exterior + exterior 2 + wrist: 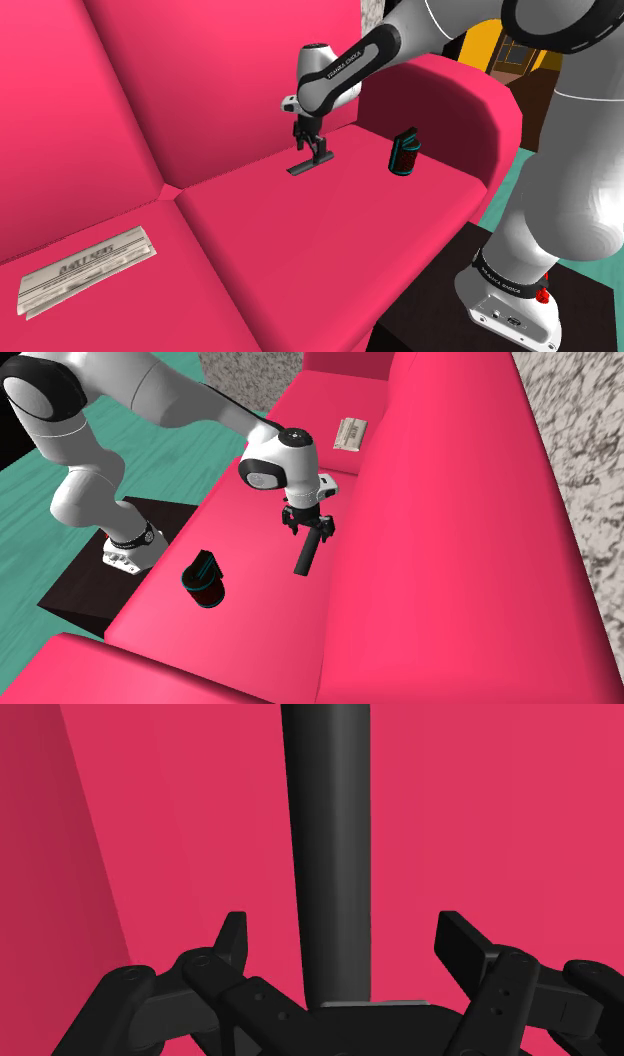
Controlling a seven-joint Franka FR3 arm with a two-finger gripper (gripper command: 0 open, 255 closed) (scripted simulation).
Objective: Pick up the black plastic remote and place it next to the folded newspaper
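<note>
Black remote (308, 165) lies long and slim on the pink sofa's (330, 230) seat cushion, close to where the seat meets the backrest, and you've got the gripper (316, 150) right down over it. In the wrist view the remote (328, 854) runs straight away from the hand, and your 2 fingers (233, 940) stand apart, 1 on each side of it, with pink cushion showing in both gaps: spread wide, touching nothing, so nothing is held. From the second exterior view, the gripper (312, 532) sits over the end of the remote (305, 555) that points toward the folded newspaper (351, 434), and the white arm (180, 397) reaches in from the dark stand (80, 592) in front of the sofa (430, 552). The newspaper (85, 268) lies flat on the neighbouring seat cushion, well apart from the remote, at the shoulder view's lower left. On the other side, near the armrest, a dark can with teal trim (404, 153) stands on the same cushion as the remote.
</note>
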